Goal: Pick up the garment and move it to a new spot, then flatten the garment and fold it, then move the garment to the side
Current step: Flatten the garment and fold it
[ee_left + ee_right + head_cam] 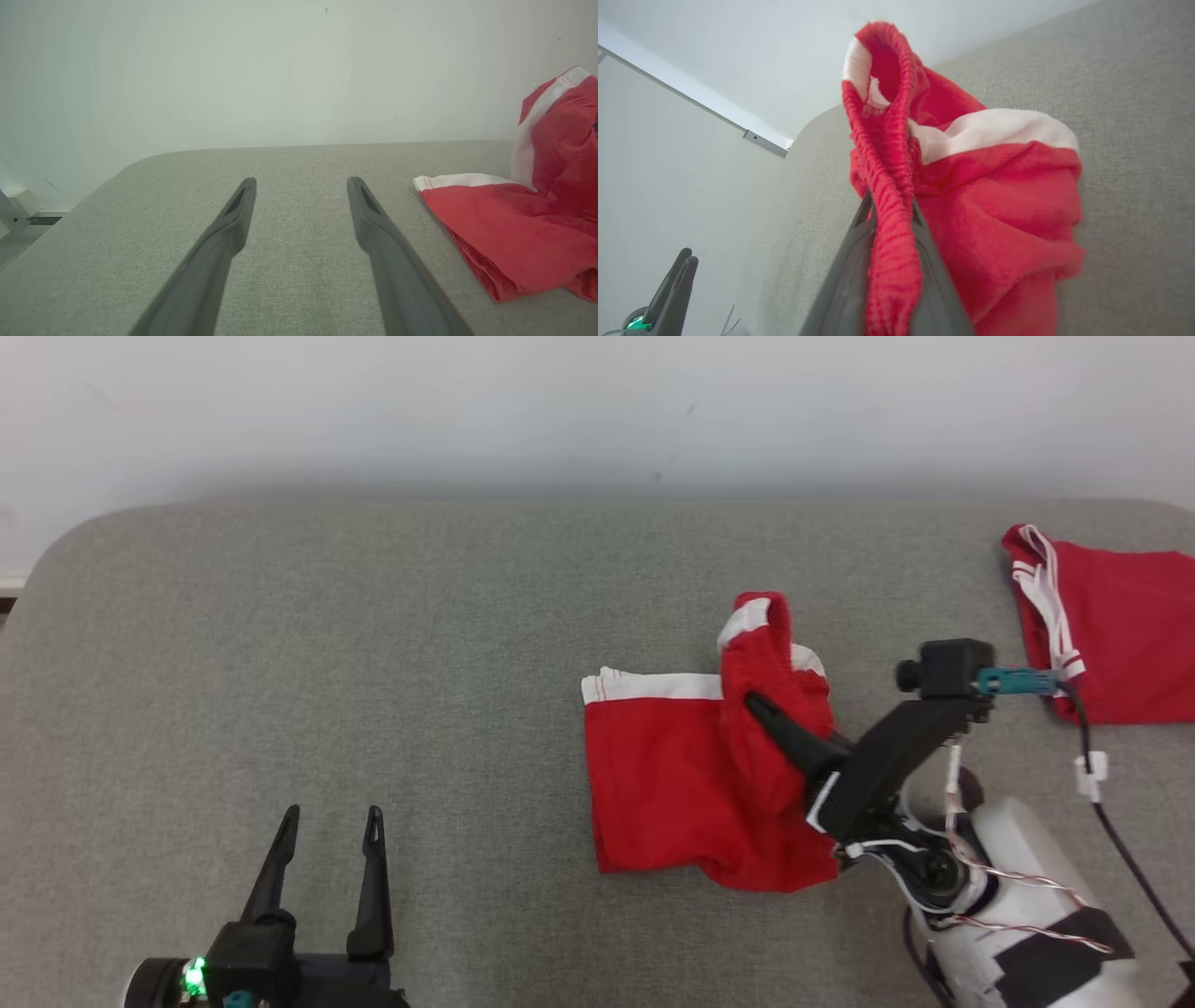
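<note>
**Two red garments on the table, one pinched by the right hand**

There are two red garments with white trim and two hands in view. The garment (672, 775) (514, 228) (994, 196) lies just right of the middle of the grey cloth-covered table (373, 616). Part of it lies flat on the table with a white band along the edge toward the table's far side. Its right part is bunched and raised off the table.

The right hand (758, 707) (891, 210) is over the same part of the table, and its two dark fingers are closed on a ribbed red fold of that raised part. The fold runs down between the fingers in the right wrist view.

The left hand (333, 817) (302, 184) (689, 259) is over the table's near left part, well apart from the garment. Its fingers are spread wide with only bare table between them, and it holds nothing.

The second garment (1120, 635) lies at the table's far right corner and is cut off by the edge of the head view. It touches neither hand.

A black cable (1120, 849) with a white clip runs over the table's right side and crosses the lower left corner of the second garment. The right arm's black bracket and wrist camera (948, 667) cover the table between the two garments and hide the garment's right edge. A pale wall (560, 411) stands behind the table's far edge.
</note>
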### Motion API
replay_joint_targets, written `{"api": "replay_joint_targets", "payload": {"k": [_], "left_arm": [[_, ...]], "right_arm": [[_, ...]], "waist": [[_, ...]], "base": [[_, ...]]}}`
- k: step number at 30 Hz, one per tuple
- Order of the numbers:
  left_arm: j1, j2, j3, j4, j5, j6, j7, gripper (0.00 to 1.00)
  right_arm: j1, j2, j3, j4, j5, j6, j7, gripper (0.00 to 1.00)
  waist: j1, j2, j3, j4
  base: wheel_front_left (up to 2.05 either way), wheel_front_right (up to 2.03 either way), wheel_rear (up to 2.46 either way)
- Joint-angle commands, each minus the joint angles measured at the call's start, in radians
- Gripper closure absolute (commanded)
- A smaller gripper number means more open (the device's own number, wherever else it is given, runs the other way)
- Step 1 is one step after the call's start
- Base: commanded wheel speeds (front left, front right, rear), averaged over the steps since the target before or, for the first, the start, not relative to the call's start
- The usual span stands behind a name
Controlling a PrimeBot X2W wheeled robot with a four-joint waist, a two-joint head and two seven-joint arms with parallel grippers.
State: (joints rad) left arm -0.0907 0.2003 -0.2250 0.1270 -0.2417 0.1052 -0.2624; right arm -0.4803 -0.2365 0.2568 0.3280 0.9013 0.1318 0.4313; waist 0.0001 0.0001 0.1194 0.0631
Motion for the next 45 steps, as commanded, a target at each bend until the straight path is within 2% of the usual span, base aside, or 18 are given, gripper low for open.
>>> {"api": "replay_joint_targets", "payload": {"k": [1,3,9,19,20,21,22,23,30,35,39,45], "left_arm": [[-0.019,-0.009,-0.002,0.008,0.007,-0.008,-0.003,0.0],[-0.027,-0.021,-0.005,0.015,0.012,-0.015,-0.003,0.0],[-0.056,-0.056,-0.011,0.036,0.029,-0.037,-0.003,0.0],[-0.079,-0.087,0.012,0.056,0.051,-0.065,-0.003,0.0],[-0.078,-0.09,0.014,0.058,0.052,-0.067,-0.003,0.0],[-0.079,-0.091,0.018,0.06,0.053,-0.068,-0.003,0.0],[-0.078,-0.092,0.022,0.061,0.056,-0.069,-0.003,0.0],[-0.076,-0.093,0.027,0.064,0.056,-0.071,-0.003,0.0],[-0.041,-0.08,0.07,0.057,0.073,-0.073,-0.003,0.0],[-0.005,-0.069,0.1,0.035,0.085,-0.063,-0.003,0.0],[0.013,-0.058,0.127,0.015,0.09,-0.056,-0.003,0.0],[0.041,-0.043,0.162,-0.009,0.093,-0.046,-0.003,0.0]], "right_arm": [[-0.017,0.026,0.003,0.021,-0.028,-0.002,0.004,1.0],[-0.031,0.063,0.005,0.056,-0.052,-0.002,0.012,1.0],[-0.064,0.116,0.006,0.156,-0.14,-0.002,-0.004,1.0],[-0.114,0.16,0.006,0.293,-0.228,-0.002,-0.075,1.0],[-0.119,0.163,0.014,0.303,-0.239,-0.002,-0.085,0.96],[-0.123,0.165,0.022,0.311,-0.25,-0.002,-0.099,0.52],[-0.125,0.166,0.03,0.315,-0.252,-0.002,-0.11,0.15],[-0.124,0.165,0.035,0.316,-0.25,-0.002,-0.121,0.0],[-0.079,0.073,0.079,0.186,-0.252,-0.002,-0.299,0.0],[-0.037,-0.003,0.051,0.077,-0.286,-0.002,-0.449,0.0],[0.01,-0.02,0.004,0.009,-0.311,-0.002,-0.542,0.0],[0.105,-0.02,-0.073,-0.077,-0.348,-0.002,-0.625,0.0]], "waist": [[-0.0001,-0.0001,0.018,0.024],[-0.0001,-0.0001,0.025,0.041],[-0.0001,-0.0001,0.044,0.089],[-0.0001,-0.0001,0.066,0.114],[-0.0001,-0.0001,0.066,0.114],[-0.0001,-0.0001,0.065,0.113],[-0.0001,-0.0001,0.062,0.111],[-0.0001,-0.0001,0.057,0.108],[-0.0001,-0.0001,0.017,0.062],[-0.0001,-0.0001,-0.004,0.011],[-0.0001,-0.0001,-0.014,-0.029],[-0.0001,-0.0001,-0.031,-0.075]], "base": [[0.0,0.0,0.0],[0.0,0.0,0.0],[0.0,0.0,0.0],[0.0,0.0,0.0],[0.0,0.0,0.0],[0.0,0.0,0.0],[0.0,0.0,0.0],[0.0,0.0,0.0],[0.0,0.0,0.0],[0.0,0.0,0.0],[0.0,0.0,0.0],[0.0,0.0,0.0]]}}
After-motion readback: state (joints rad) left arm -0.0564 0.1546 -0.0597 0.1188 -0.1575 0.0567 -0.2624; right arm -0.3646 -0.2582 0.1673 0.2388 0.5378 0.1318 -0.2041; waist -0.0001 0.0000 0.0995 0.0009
